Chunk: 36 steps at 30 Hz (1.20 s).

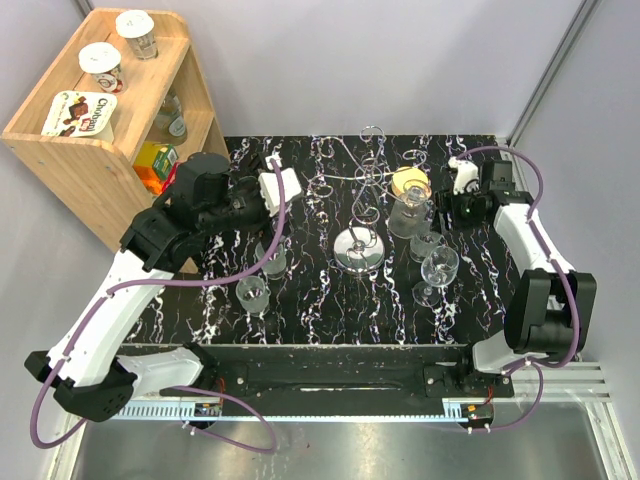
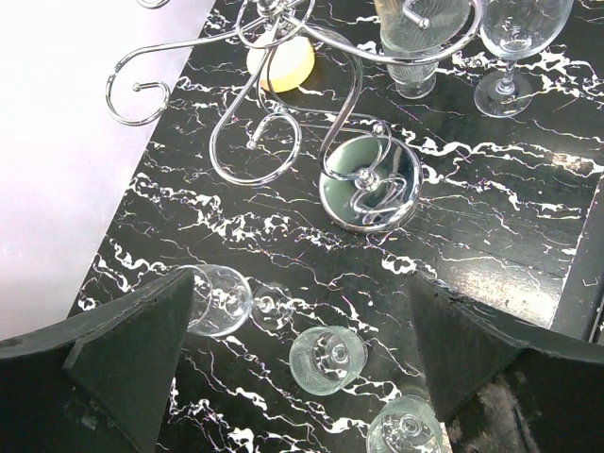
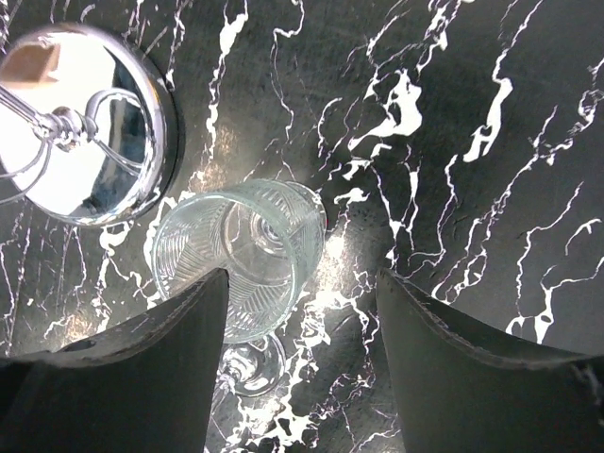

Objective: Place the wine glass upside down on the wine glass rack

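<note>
The chrome wine glass rack stands mid-table, with its round mirror base (image 1: 360, 250) and curled arms (image 1: 372, 140); it also shows in the left wrist view (image 2: 370, 184) and the right wrist view (image 3: 90, 137). A ribbed wine glass (image 1: 405, 215) stands upright just right of the base. My right gripper (image 3: 302, 283) is open above it, and the glass (image 3: 241, 255) lies against the inside of the left finger (image 3: 160, 368). My left gripper (image 2: 302, 311) is open and empty, high above two upright glasses (image 2: 219, 300) (image 2: 327, 359) left of the rack.
One more stemmed glass stands right of the rack, and another hangs upside down on it. A yellow round object (image 1: 407, 180) lies behind the ribbed glass. A wooden shelf (image 1: 100, 150) with cups and boxes stands at the far left. Grey walls enclose the table.
</note>
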Tool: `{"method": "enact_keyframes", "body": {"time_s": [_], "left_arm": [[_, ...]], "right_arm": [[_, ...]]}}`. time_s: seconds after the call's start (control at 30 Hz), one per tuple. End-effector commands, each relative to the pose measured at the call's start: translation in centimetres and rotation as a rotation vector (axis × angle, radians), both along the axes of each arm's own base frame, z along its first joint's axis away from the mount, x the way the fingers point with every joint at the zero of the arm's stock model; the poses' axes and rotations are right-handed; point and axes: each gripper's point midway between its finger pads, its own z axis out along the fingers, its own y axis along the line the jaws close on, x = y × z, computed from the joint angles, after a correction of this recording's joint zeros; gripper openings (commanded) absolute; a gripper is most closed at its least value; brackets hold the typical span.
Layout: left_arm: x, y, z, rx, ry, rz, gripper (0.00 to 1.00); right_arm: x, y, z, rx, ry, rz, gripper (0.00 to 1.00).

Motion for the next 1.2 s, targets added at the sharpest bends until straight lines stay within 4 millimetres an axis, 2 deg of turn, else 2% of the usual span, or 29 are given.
{"method": "enact_keyframes", "body": {"time_s": [0.0,0.2,0.37,0.43,0.53,0.57,0.63,0.7,0.77,0.87,0.93,1.03,1.17], "left_arm": [[0.8,0.3,2.1,-0.038,-0.071,0.027,0.99],[0.9,0.3,2.1,-0.041,-0.071,0.026,0.99],[1.0,0.4,2.0,-0.042,-0.068,0.028,0.99],[1.0,0.4,1.9,-0.040,-0.068,0.027,0.99],[1.0,0.4,1.9,-0.043,-0.063,0.025,0.99],[0.9,0.4,1.8,-0.043,-0.062,0.020,0.99],[1.0,0.3,2.0,-0.051,-0.063,0.021,0.99],[1.1,0.1,2.6,-0.072,-0.069,0.019,0.99],[1.1,-0.3,3.4,-0.100,-0.067,0.012,0.99],[1.2,-1.3,5.3,-0.163,-0.067,-0.004,0.99],[1.5,-2.2,6.9,-0.212,-0.064,-0.022,0.99],[1.4,-3.5,9.0,-0.282,-0.050,-0.066,0.99],[1.1,-5.6,11.6,-0.373,-0.017,-0.144,0.99]], "right_arm": [[0.4,0.0,-1.0,-0.024,-0.013,0.000,0.70],[0.8,-0.3,-3.2,-0.044,0.010,-0.006,0.63],[1.4,0.3,-4.3,-0.037,0.030,-0.001,0.46],[1.7,0.3,-4.0,-0.038,0.022,0.000,0.33],[2.1,-0.4,-2.7,-0.076,-0.015,-0.013,0.04],[2.2,-0.7,-2.1,-0.093,-0.033,-0.024,0.00],[2.1,-1.4,-0.5,-0.129,-0.066,-0.042,0.00],[1.9,-2.7,1.7,-0.157,-0.104,-0.073,0.00],[1.8,-4.5,4.8,-0.169,-0.165,-0.127,0.00],[1.8,-7.5,11.0,-0.202,-0.310,-0.218,0.00],[1.7,-8.0,15.9,-0.221,-0.412,-0.234,0.00],[0.9,-6.5,22.0,-0.166,-0.510,-0.195,0.00],[-1.2,-1.8,28.8,0.002,-0.625,-0.023,0.00]]}}
